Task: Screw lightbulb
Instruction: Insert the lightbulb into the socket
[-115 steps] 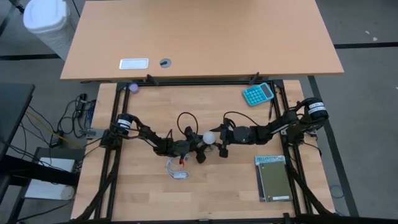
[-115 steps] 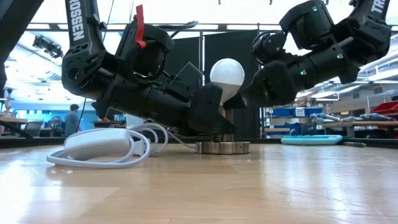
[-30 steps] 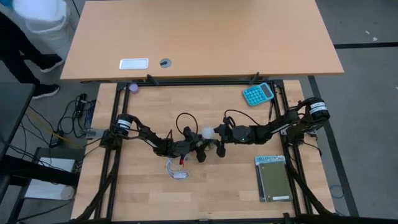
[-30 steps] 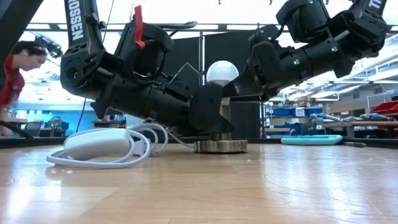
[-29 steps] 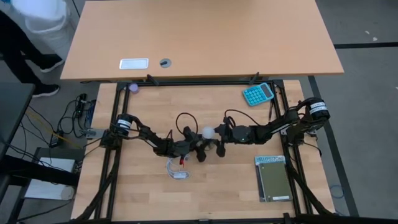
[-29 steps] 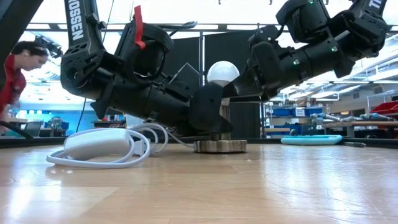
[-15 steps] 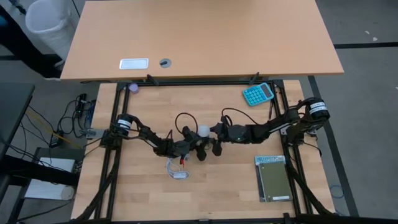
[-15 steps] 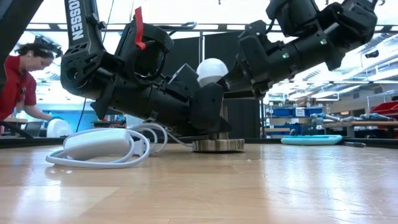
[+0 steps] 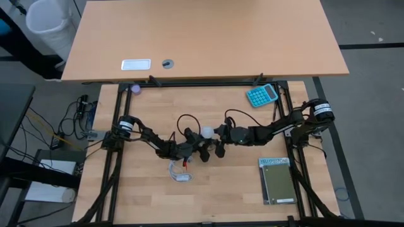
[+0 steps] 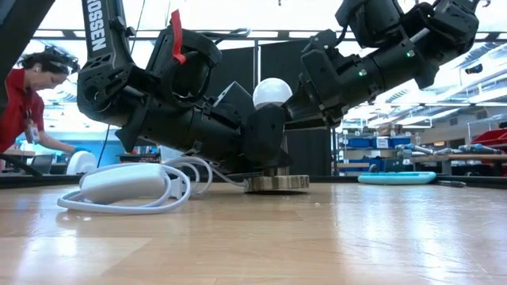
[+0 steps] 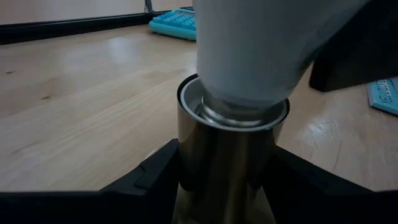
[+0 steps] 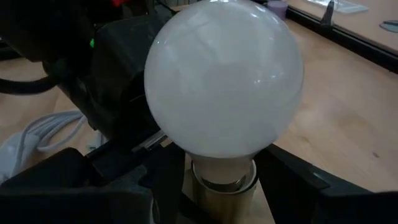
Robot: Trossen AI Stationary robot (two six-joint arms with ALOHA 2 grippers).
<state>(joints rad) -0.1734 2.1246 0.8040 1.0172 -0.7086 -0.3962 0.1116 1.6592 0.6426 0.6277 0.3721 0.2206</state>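
Bright workshop behind wooden table (image 10: 317, 237)

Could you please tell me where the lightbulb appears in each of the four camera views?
High view: lightbulb at table centre, between both arms.
Low view: white globe above the socket.
Left wrist view: fills the top, base in the socket.
Right wrist view: centre.
Shared landmark: the socket.
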